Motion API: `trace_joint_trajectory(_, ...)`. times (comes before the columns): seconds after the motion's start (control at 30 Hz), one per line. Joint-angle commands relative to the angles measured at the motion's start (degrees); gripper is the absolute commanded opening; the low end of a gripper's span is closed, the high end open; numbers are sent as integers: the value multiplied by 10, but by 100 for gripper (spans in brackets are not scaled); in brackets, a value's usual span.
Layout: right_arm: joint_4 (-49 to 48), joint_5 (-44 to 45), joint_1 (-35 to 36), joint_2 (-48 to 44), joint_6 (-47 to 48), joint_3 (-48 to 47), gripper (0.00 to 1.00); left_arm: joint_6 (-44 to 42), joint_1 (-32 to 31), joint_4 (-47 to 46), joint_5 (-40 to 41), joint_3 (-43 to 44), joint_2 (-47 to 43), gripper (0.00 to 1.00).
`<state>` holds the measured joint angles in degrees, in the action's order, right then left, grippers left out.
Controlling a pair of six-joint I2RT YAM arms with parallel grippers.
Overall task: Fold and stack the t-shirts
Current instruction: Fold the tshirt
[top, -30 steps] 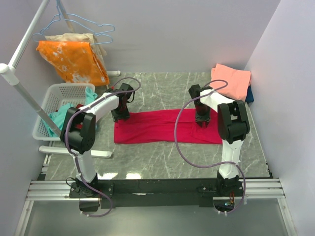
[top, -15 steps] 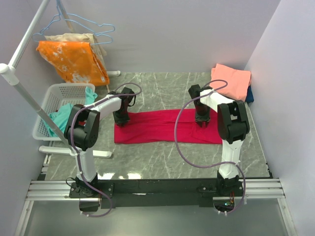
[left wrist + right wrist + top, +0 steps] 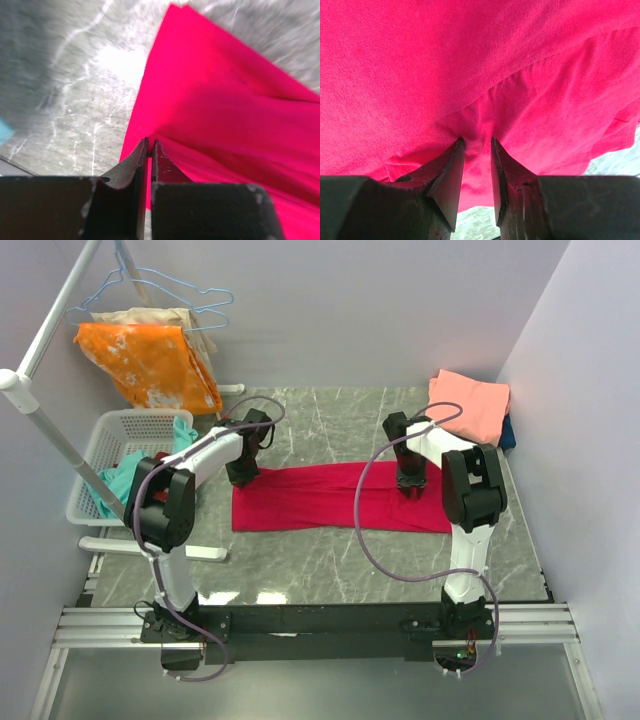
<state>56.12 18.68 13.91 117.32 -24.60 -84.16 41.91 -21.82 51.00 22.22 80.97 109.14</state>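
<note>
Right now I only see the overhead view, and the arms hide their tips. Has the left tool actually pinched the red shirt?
Observer: Yes. In the left wrist view the left tool is nearly closed, with a thin fold of the red shirt caught in it.
Operator: And the right one?
Observer: The right wrist view shows the right tool part open over the shirt, with nothing pinched between its fingers.
Operator: Is the shirt flat there?
Observer: No. Wrinkles run toward that tool, so it looks gathered.
</note>
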Motion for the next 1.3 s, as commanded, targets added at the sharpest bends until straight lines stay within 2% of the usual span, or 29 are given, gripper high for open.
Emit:
trace_joint_trajectory(0.0,13,29,1,18,-6,1,35,14,4,22,60,27,-42,1)
trace_joint_trajectory(0.4,17,30,1,22,-8,-5,34,20,5,30,96,42,32,1)
trace_joint_trajectory(0.6,13,33,1,11,-12,-3,34,11,6,16,88,39,14,32)
trace_joint_trajectory(0.63,10,35,1,4,-12,-3,34,12,6,16,90,38,0,43)
trace_joint_trajectory(0.7,9,34,1,-5,-14,-4,34,9,6,13,96,38,-12,54)
trace_joint_trajectory(0.73,7,33,0,-9,-14,-5,34,9,6,13,99,39,-22,66)
trace_joint_trajectory(0.77,7,32,1,-11,-16,-6,34,7,6,11,101,39,-26,70)
trace_joint_trajectory(0.87,0,31,1,-31,-20,-6,33,5,6,11,107,42,-41,74)
trace_joint_trajectory(1.0,-14,22,0,-74,-25,-1,33,-23,6,-9,76,32,-62,74)
trace_joint_trajectory(1.13,-13,22,-1,-100,-33,-8,35,-67,6,-54,-15,16,-88,74)
trace_joint_trajectory(1.27,-7,14,-9,-106,-52,-24,38,-92,5,-62,-70,18,-71,74)
